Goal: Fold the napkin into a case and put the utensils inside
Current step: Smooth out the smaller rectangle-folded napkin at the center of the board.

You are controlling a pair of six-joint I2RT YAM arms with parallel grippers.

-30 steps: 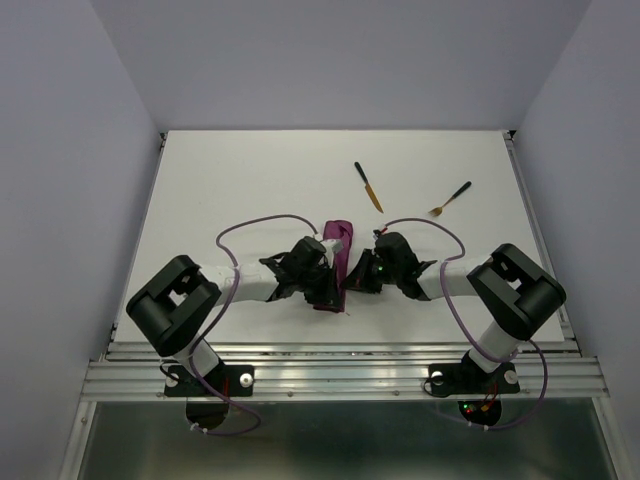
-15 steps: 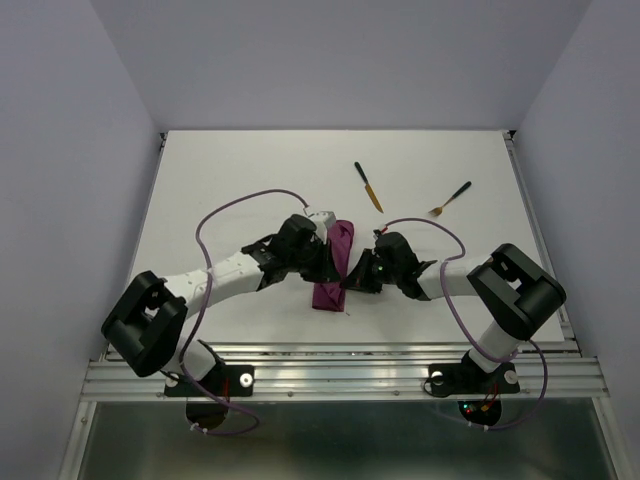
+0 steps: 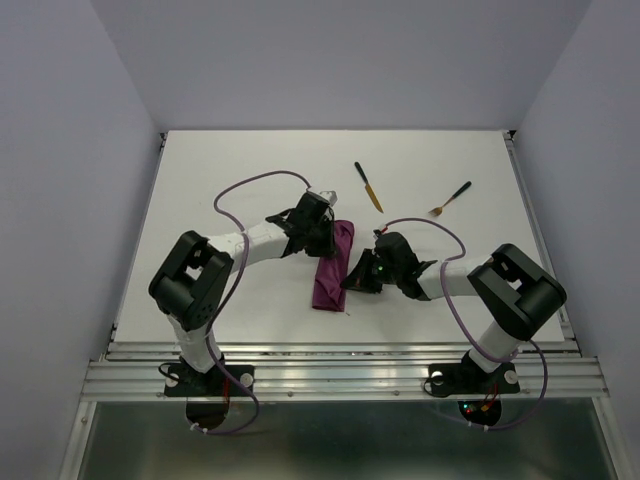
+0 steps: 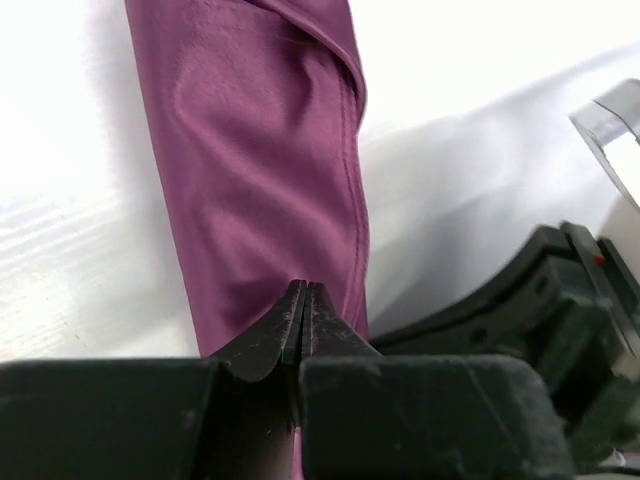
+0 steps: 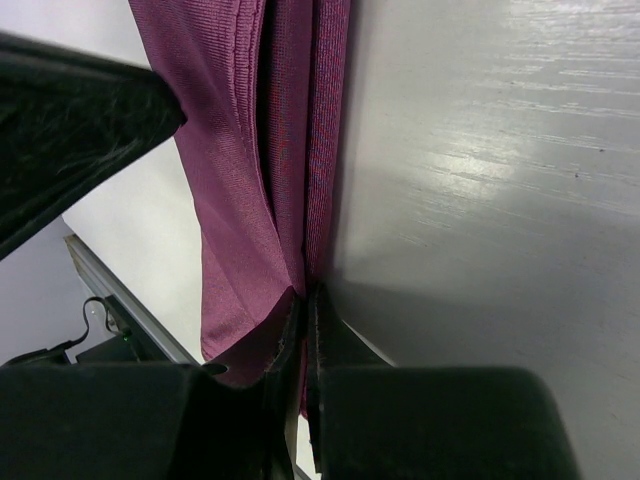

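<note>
The napkin (image 3: 331, 272) lies on the white table (image 3: 230, 170) folded into a narrow magenta strip, a case shape running near to far. My left gripper (image 3: 327, 231) sits at its far end, shut just above the cloth, jaws pressed together (image 4: 305, 290). At the strip's right edge, near the middle, my right gripper (image 3: 349, 282) is shut on the layered folds (image 5: 240, 150), tips together (image 5: 305, 295). The utensils lie apart farther back: a knife (image 3: 368, 187) and a fork (image 3: 451, 198), both with black handles and gold ends.
Purple cables loop over both forearms. The table's metal rail (image 3: 340, 350) runs along the near edge, close to the strip's near end. Pale walls stand on three sides. In the left wrist view the right gripper's black body (image 4: 540, 300) sits just right of the strip.
My left gripper has travelled from the strip's near part up along it to its far end, the arm swinging outward. The right gripper has stayed put on the cloth's right edge.
</note>
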